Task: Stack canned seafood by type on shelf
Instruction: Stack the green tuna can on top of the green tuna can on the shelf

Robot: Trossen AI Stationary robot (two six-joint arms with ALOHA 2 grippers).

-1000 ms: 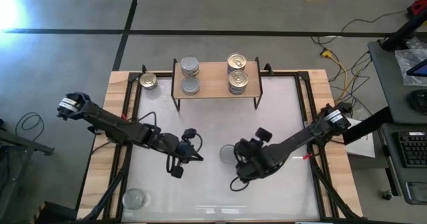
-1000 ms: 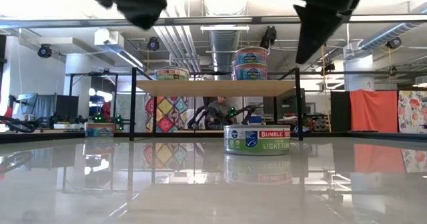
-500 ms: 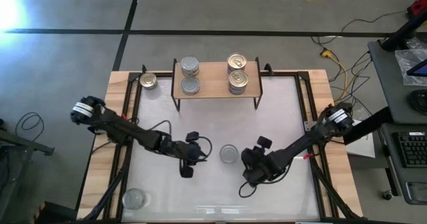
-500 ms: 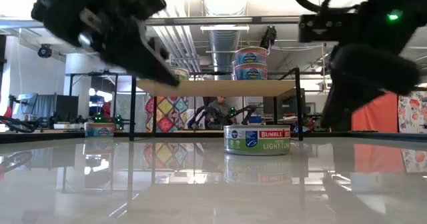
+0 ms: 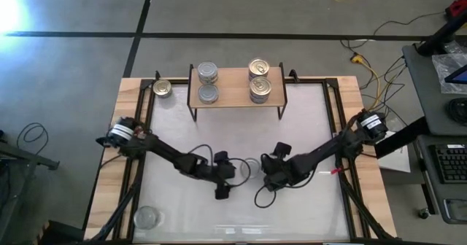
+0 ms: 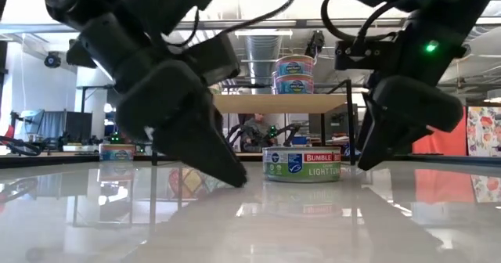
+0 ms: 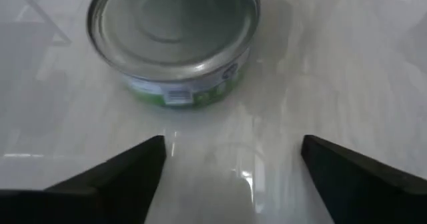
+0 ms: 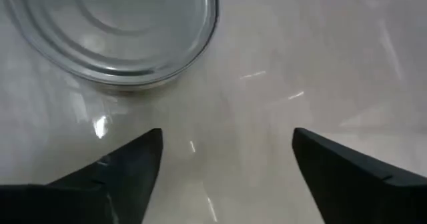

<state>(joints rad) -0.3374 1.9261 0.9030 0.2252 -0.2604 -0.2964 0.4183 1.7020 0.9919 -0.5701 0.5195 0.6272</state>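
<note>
Moved: both arms have dropped toward the desk since the earlier frames, and now flank the lone silver-topped can [image 5: 249, 168].
Left gripper [image 5: 228, 173]: fingers spread wide, low over the desk [image 5: 306, 121], just beside the can; nothing between them.
Right gripper [image 5: 267, 173]: likewise spread and holding nothing, just beside the can on its other side.
Shelf [image 5: 235, 87]: at the far edge we count two silver-topped cans [image 5: 208, 83] on its left part and gold-topped cans [image 5: 260, 79] on its right.
Strays: one gold-topped can [image 5: 162, 89] stands on the desk beside the shelf's left end.
Step in hand: we judge this the approach to the mid-desk can, not yet gripped.
Next move: both grippers should close in on the can from either side.
Views: low and left wrist views show the green label [image 6: 302, 164]; wrist views alone show the empty gaps between the fingers.
</note>
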